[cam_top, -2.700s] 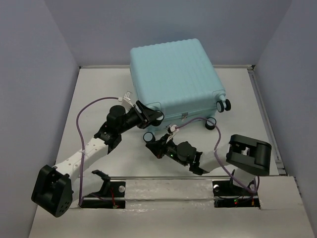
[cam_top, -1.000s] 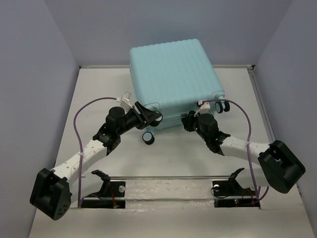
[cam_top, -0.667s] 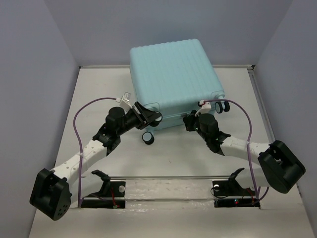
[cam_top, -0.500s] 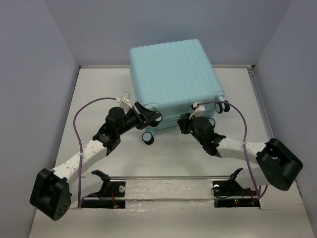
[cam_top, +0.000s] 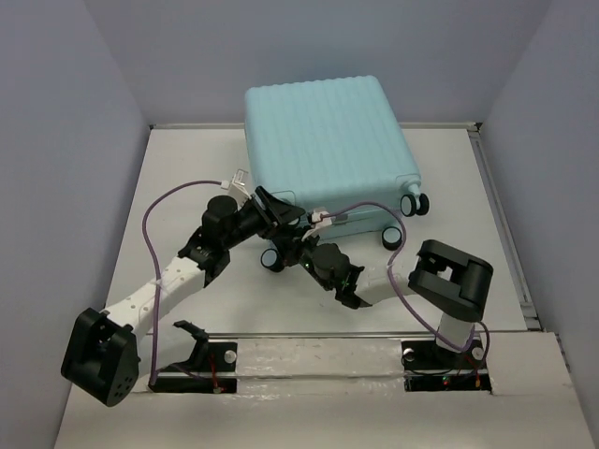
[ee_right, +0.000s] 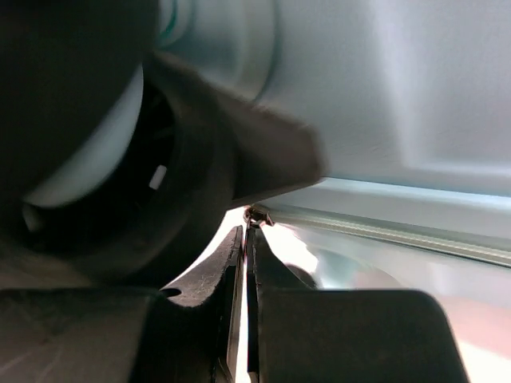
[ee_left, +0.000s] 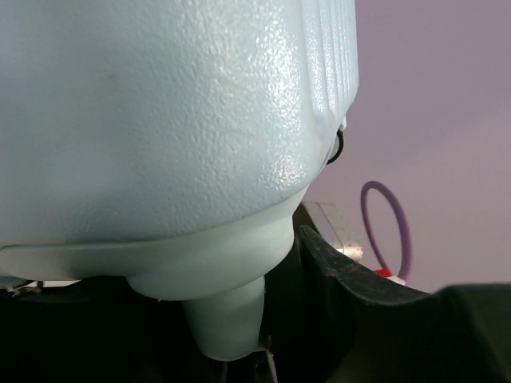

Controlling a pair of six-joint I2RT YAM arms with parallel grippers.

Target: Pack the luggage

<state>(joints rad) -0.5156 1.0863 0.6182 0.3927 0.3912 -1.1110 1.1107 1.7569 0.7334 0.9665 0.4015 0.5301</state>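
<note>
One large suitcase (cam_top: pixel 323 140) lies flat and shut at the back middle of the table (cam_top: pixel 187 168). Its shell is pale mint-blue, ribbed on top, and finely pebbled in the left wrist view. Black-and-white wheels (cam_top: pixel 418 201) stick out of the end that faces the arms.

The left gripper (cam_top: pixel 284 217) is at the suitcase's near-left corner. In its wrist view the fingers are spread. One dark finger (ee_left: pixel 351 279) stands just right of a pale wheel stem (ee_left: pixel 227 319) under the corner, with a gap between them.

The right arm is folded back across the front, and the right gripper (cam_top: pixel 294 249) reaches in just beside the near-left wheel (cam_top: pixel 271 257), close under the left gripper. Its fingers (ee_right: pixel 215 279) are pressed almost together, with only a thin slit between them. A small metal tab (ee_right: pixel 257 214) sits right at their tips, where the seam (ee_right: pixel 383 227) runs along the shell. Whether the tab is pinched cannot be told. The wheel fills the left of that view, blurred.

A purple cable (cam_top: pixel 360 210) loops over the suitcase's near face, and the two grippers crowd the same corner.
</note>
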